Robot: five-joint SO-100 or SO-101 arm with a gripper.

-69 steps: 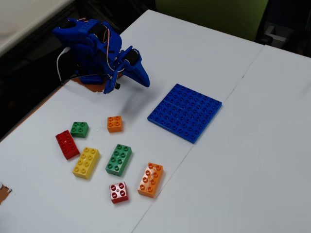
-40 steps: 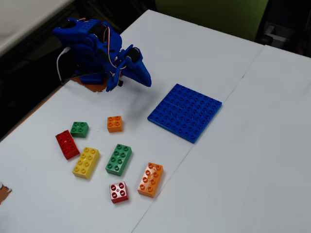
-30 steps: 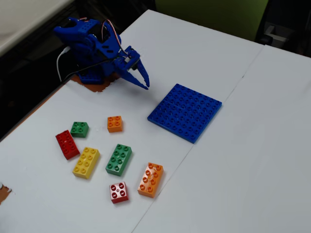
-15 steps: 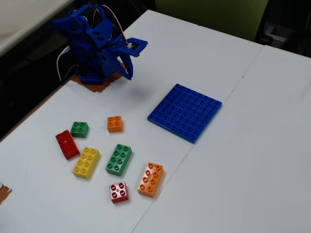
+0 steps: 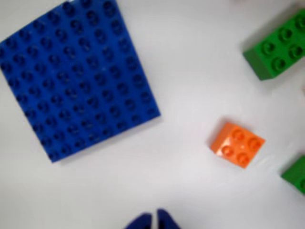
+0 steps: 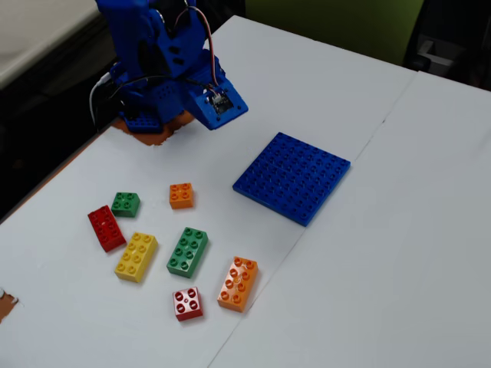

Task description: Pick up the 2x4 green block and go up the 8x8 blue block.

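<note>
The jaws [image 5: 153,218] sit nearly closed and empty above bare white bench [image 6: 430,230]. Well ahead-left lies the 8x8 blue block [image 5: 76,76]; the 2x4 green block [image 6: 188,251] rests apart among the bricks.

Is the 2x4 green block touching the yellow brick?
Apart: the fixed view shows bare white table between the 2x4 green block and the yellow brick.

Your wrist view looks straight down, close above the table [image 5: 190,191], the hand [image 5: 152,220] entering at 6 o'clock. Your fixed view looks down obliquely from farther off. Both share the 8x8 blue block [image 5: 78,76] [image 6: 292,177] and small orange brick [image 5: 237,144] [image 6: 181,195].
</note>
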